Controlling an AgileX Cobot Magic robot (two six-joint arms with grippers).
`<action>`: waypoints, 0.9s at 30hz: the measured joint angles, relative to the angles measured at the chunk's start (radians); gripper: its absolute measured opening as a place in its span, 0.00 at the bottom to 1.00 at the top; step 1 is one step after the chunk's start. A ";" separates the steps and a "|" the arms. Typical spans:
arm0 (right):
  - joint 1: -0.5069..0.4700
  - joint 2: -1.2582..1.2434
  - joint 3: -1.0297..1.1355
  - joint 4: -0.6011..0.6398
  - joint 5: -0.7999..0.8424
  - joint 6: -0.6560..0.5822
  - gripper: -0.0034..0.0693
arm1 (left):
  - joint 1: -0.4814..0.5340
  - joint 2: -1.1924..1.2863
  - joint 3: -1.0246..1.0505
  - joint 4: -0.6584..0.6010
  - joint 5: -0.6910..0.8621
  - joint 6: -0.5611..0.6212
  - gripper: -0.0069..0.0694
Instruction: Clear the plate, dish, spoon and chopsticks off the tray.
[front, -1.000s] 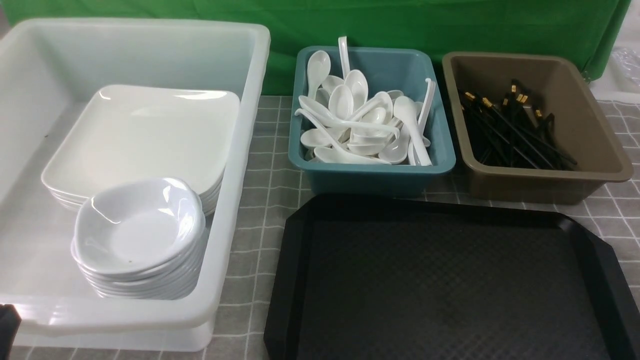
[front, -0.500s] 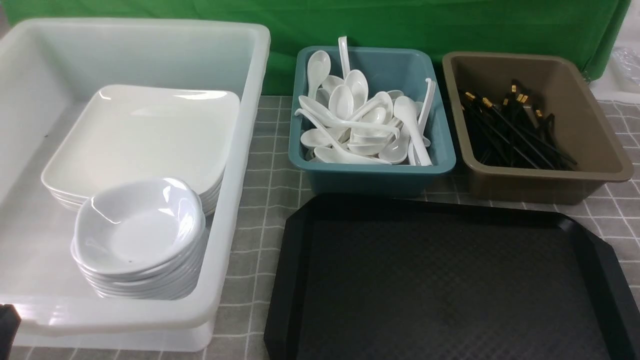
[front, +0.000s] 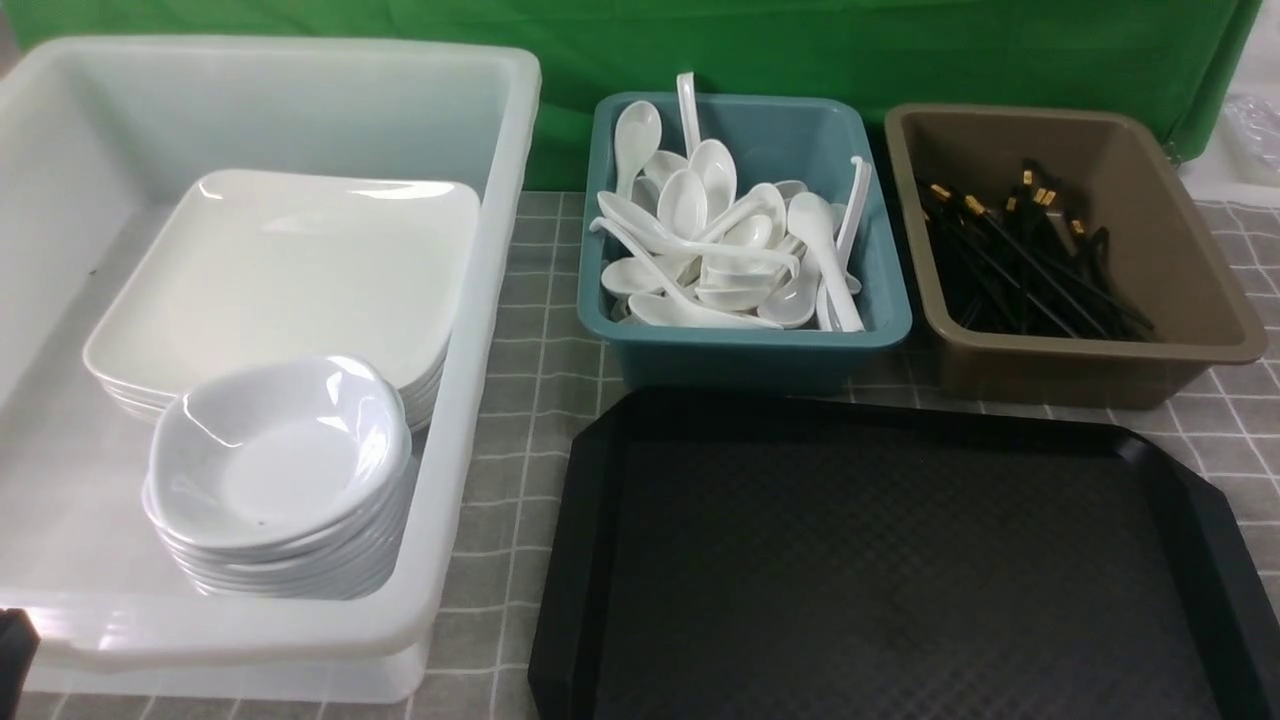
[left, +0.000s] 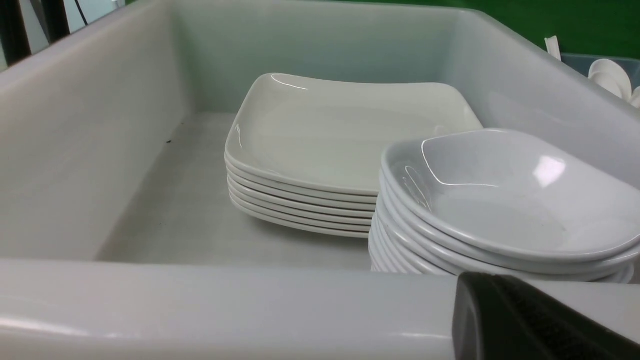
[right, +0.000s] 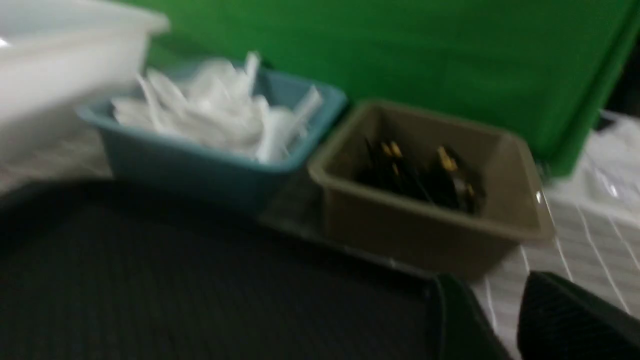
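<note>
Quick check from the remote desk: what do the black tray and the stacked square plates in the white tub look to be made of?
The tray looks like moulded black plastic, matte, with a fine diamond-textured surface and a smooth raised rim. The plates are glossy white with sharp highlights along their rims; that look fits glazed ceramic or melamine, and the pictures cannot settle which. The tub looks like translucent white plastic.

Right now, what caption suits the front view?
Empty black tray; plates, dishes, spoons and chopsticks sorted into bins.
</note>
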 joint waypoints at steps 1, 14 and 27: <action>-0.041 -0.023 0.058 0.000 0.007 0.000 0.37 | 0.000 0.000 0.000 0.001 0.000 0.000 0.10; -0.122 -0.057 0.113 -0.003 0.121 0.019 0.37 | -0.001 -0.001 0.000 0.018 -0.001 0.000 0.10; -0.122 -0.057 0.113 -0.003 0.121 0.034 0.38 | -0.001 -0.001 0.000 0.021 -0.001 0.000 0.10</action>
